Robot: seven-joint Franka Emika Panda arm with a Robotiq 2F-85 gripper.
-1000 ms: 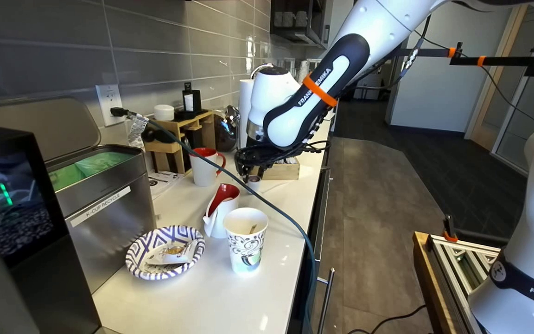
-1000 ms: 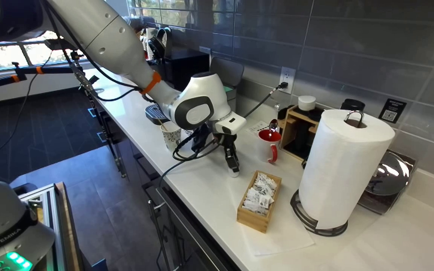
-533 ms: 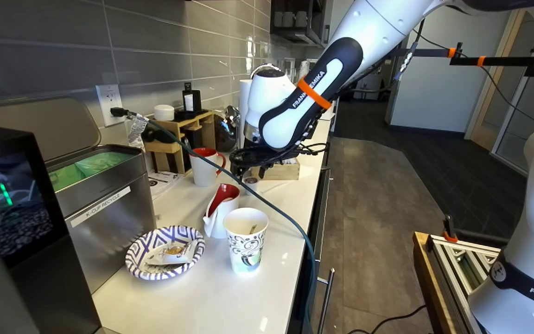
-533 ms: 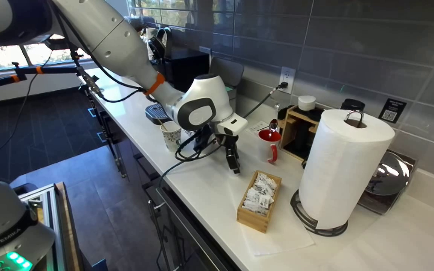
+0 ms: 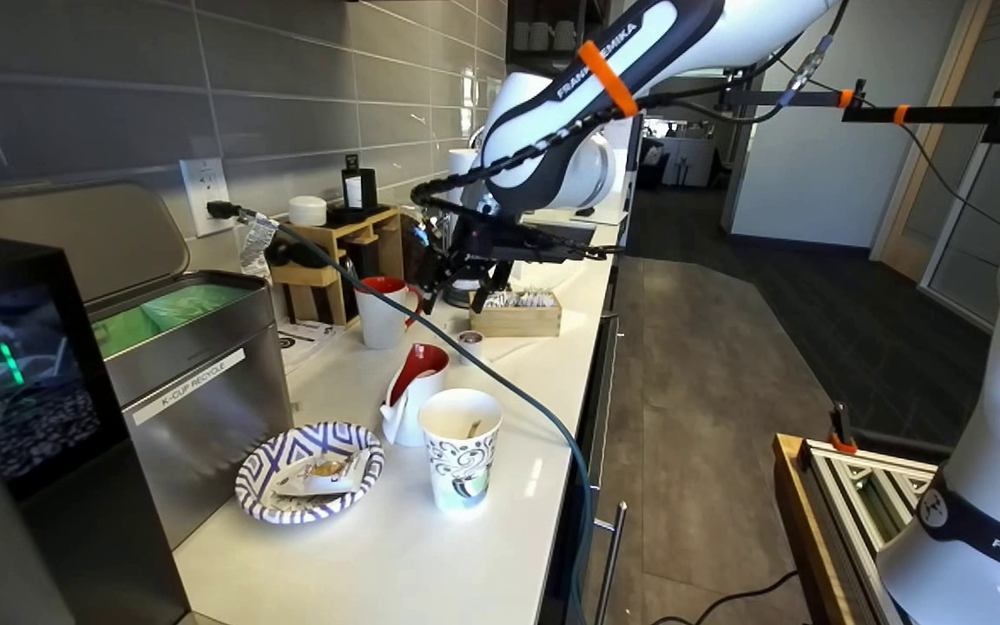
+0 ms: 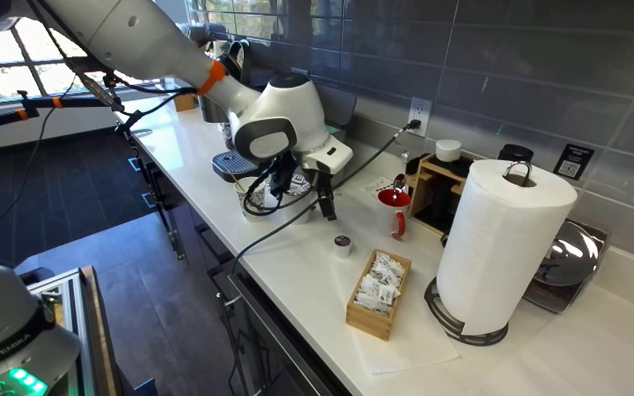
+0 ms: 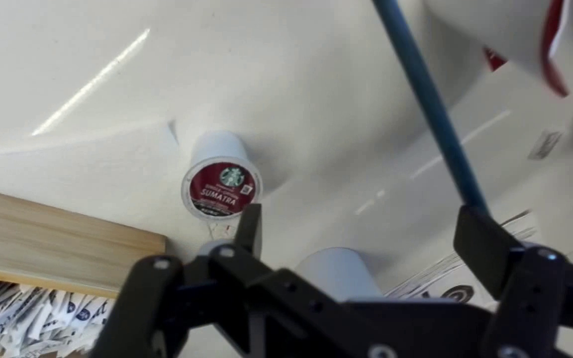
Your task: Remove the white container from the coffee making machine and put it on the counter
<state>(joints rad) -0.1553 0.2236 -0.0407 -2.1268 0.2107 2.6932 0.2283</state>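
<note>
The white container (image 7: 222, 186), a small white coffee pod with a dark red printed lid, stands upright on the pale counter (image 7: 316, 114). In both exterior views the same container (image 5: 470, 340) (image 6: 342, 247) sits close to a wooden box. My gripper (image 7: 361, 219) is wide open with nothing between its fingers. It hangs above the counter, apart from the container; one fingertip only overlaps the lid's edge in the wrist view. At the left edge of an exterior view is a dark machine with a screen (image 5: 18, 373), seemingly the coffee making machine.
A wooden box of packets (image 6: 376, 294), red-lined mug (image 6: 392, 212), white pitcher (image 5: 413, 395), patterned paper cup (image 5: 462, 447) and bowl (image 5: 309, 473) stand around. A blue cable (image 5: 500, 378) crosses over the counter. A paper towel roll (image 6: 507, 247) stands beyond the box.
My gripper, shut on the white container a second ago, has opened, let go of it, and risen away. The container stays in place on the counter, now in plain view.
</note>
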